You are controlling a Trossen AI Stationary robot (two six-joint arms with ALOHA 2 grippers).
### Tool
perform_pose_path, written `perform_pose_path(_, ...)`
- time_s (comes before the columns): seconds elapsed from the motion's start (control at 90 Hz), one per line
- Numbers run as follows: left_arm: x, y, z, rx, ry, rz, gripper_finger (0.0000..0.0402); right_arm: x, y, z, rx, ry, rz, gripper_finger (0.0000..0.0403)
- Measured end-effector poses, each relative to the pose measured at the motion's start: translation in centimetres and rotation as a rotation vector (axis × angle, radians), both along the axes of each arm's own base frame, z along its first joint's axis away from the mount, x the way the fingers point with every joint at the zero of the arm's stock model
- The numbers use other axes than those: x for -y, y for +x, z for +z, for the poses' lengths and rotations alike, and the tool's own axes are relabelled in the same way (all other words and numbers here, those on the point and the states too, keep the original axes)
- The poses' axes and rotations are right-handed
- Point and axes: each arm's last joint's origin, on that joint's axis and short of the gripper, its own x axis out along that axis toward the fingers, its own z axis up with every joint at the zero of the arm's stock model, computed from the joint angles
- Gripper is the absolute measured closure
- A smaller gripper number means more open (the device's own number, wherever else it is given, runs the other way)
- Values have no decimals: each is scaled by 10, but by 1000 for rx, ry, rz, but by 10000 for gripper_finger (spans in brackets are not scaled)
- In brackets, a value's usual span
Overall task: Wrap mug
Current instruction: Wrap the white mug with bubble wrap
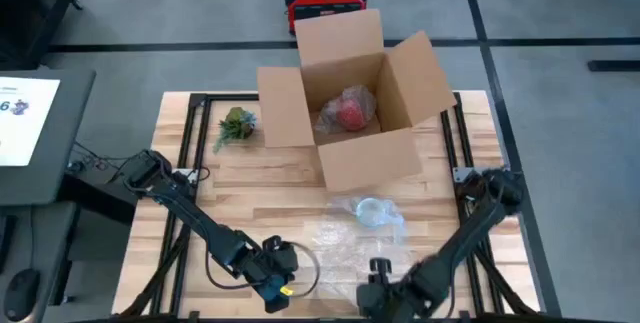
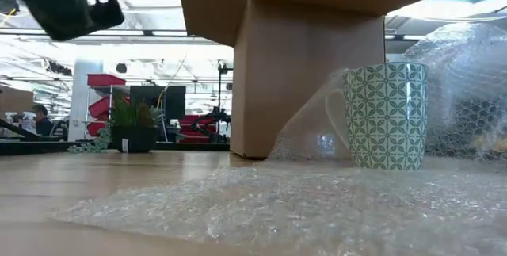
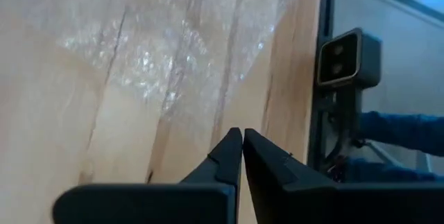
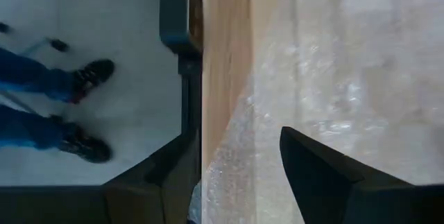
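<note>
Mug position: the mug [image 2: 386, 115] stands on the bubble wrap [image 1: 345, 241], just in front of the open cardboard box [image 1: 350, 98], right of the table's centre.
Mug orientation: upright, long axis vertical, mouth up; in the low view its handle points toward the potted plant [image 2: 133, 127].
Left gripper: the left gripper [image 3: 241, 141] has its fingers pressed together with nothing between them; it hangs over bare wood at the near edge, beside the wrap's corner.
Right gripper: the right gripper [image 4: 239, 156] has its fingers spread apart, straddling the wrap's near edge at the table [image 1: 270, 203] edge, not yet clamped.
Risk, sheet drag: a pull on the near edge would likely slide the sheet under the mug and tip it, since nothing steadies it.
Risk, missed pinch: the wrap lies thin and flat, so the fingers may close on the wood alone.
Risk, snagging: raised wrap behind the mug may catch on a box flap.
</note>
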Motion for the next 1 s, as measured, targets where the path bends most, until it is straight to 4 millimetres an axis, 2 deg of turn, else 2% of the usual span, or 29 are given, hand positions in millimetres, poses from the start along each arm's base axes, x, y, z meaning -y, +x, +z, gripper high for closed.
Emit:
perform_pose_path(0.133,-3,-2,-6,-55,-26,-25,402,-18,12,-44,-2,-13,4,184)
perform_pose_path(0.222,-2,-3,-6,-79,-39,-40,402,-19,21,-68,-21,-30,-16,178)
perform_pose_path(0.344,-2,-4,-6,-92,-62,-43,402,-15,36,-88,-54,-46,-99,188)
perform_pose_path(0.456,-1,-4,-6,-97,-75,-46,402,-7,46,-96,-97,-59,-205,226)
perform_pose_path(0.689,-1,-4,-6,-109,-100,-24,402,15,52,-84,-177,-103,-275,385)
perform_pose_path(0.789,-1,-4,-2,-103,-116,-10,402,23,54,-68,-185,-94,-309,392)
perform_pose_path(1.0,-6,-8,15,-53,-134,24,402,41,38,-11,-172,-55,-421,402)
